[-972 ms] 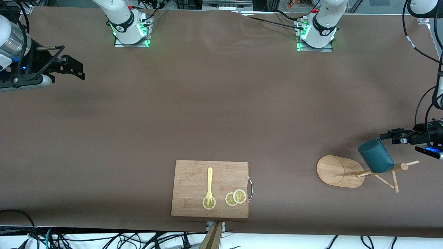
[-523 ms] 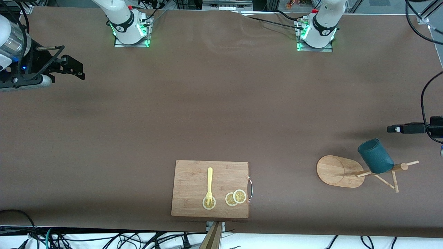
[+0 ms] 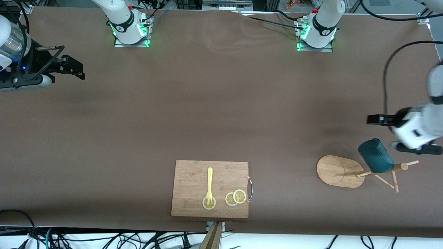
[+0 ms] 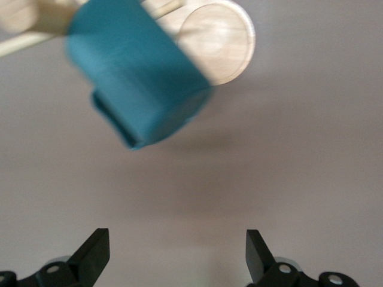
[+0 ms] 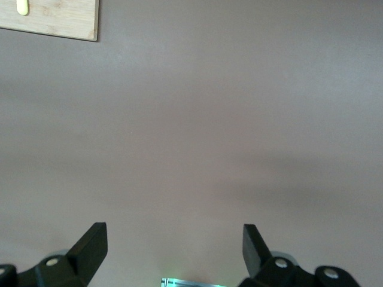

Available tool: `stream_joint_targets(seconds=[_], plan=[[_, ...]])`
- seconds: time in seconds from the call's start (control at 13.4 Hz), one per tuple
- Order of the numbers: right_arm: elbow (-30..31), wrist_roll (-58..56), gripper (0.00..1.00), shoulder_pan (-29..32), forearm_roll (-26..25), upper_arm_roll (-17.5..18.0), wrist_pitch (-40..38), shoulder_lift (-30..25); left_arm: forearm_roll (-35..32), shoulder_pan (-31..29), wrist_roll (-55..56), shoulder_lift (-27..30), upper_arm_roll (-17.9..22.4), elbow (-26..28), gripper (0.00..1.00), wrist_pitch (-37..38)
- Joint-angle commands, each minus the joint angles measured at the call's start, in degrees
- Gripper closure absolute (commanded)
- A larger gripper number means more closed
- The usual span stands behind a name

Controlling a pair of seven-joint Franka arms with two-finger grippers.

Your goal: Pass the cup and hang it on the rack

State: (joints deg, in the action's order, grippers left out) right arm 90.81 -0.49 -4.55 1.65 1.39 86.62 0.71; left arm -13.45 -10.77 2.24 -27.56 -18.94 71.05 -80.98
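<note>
The dark teal cup (image 3: 375,156) hangs on a peg of the light wooden rack (image 3: 340,171), near the left arm's end of the table. The left wrist view shows the cup (image 4: 137,84) and the rack's oval base (image 4: 218,42) ahead of the fingers. My left gripper (image 3: 376,119) is up in the air beside the cup, apart from it; it is open and empty (image 4: 176,251). My right gripper (image 3: 74,67) waits at the right arm's end of the table, open and empty (image 5: 175,248).
A rectangular wooden cutting board (image 3: 193,176) with a metal handle lies near the front camera. A yellow fork (image 3: 209,183) and lemon slices (image 3: 235,197) lie on it. The board's corner shows in the right wrist view (image 5: 60,18).
My left gripper has drawn back from the cup and risen, and the arm has swung into view. The cup stays on the rack. The right arm has not moved.
</note>
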Motion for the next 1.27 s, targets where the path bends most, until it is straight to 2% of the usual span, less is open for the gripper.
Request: stream_joint_targets(seconds=[0.0, 0.15, 0.45, 0.52, 0.6, 0.67, 0.75, 0.82, 0.9, 0.97, 1.2], plan=[[-1.17, -0.83, 0.0, 0.69, 0.9, 0.28, -0.58, 0.43, -2.2, 2.16, 1.54, 2.59, -0.74, 1.73, 0.0, -0.49], [-1.17, -0.83, 0.0, 0.69, 0.9, 0.28, -0.58, 0.43, -1.41, 1.98, 1.01, 4.34, -2.24, 1.64, 0.0, -1.19], [-1.17, -0.83, 0.0, 0.69, 0.9, 0.28, -0.58, 0.43, 2.55, 1.28, -1.87, 7.16, -2.42, 1.29, 0.0, -1.28], [-1.17, -0.83, 0.0, 0.69, 0.9, 0.28, -0.58, 0.43, 4.2, 1.01, -3.28, 8.21, -1.9, 1.55, 0.0, -1.54], [-1.17, -0.83, 0.0, 0.69, 0.9, 0.28, -0.58, 0.43, 5.96, 1.45, -4.16, 11.18, -0.67, 3.38, 0.0, -5.03], [-1.17, -0.83, 0.0, 0.6, 0.9, 0.37, -0.58, 0.43, 6.67, 3.45, -4.61, 15.56, 3.34, 9.23, 0.0, -9.5], [-1.17, -0.83, 0.0, 0.6, 0.9, 0.28, -0.58, 0.43, 6.59, 8.08, -4.53, 19.78, 8.51, 14.33, 0.0, -13.81], [-1.17, -0.83, 0.0, 0.6, 0.9, 0.28, -0.58, 0.43, 6.68, 12.66, -3.83, 22.78, 13.79, 18.38, 0.0, -16.81], [-1.17, -0.83, 0.0, 0.6, 0.9, 0.28, -0.58, 0.43, 6.59, 16.27, -3.73, 24.29, 17.41, 19.9, 0.0, -17.19], [-1.17, -0.83, 0.0, 0.69, 0.9, 0.28, -0.58, 0.43, 6.68, 18.04, -3.82, 24.83, 19.79, 20.61, 0.0, -17.02], [-1.17, -0.83, 0.0, 0.6, 0.9, 0.28, -0.58, 0.43, 11.59, 17.45, -3.91, 25.18, 20.52, 22.02, 0.0, -17.02]])
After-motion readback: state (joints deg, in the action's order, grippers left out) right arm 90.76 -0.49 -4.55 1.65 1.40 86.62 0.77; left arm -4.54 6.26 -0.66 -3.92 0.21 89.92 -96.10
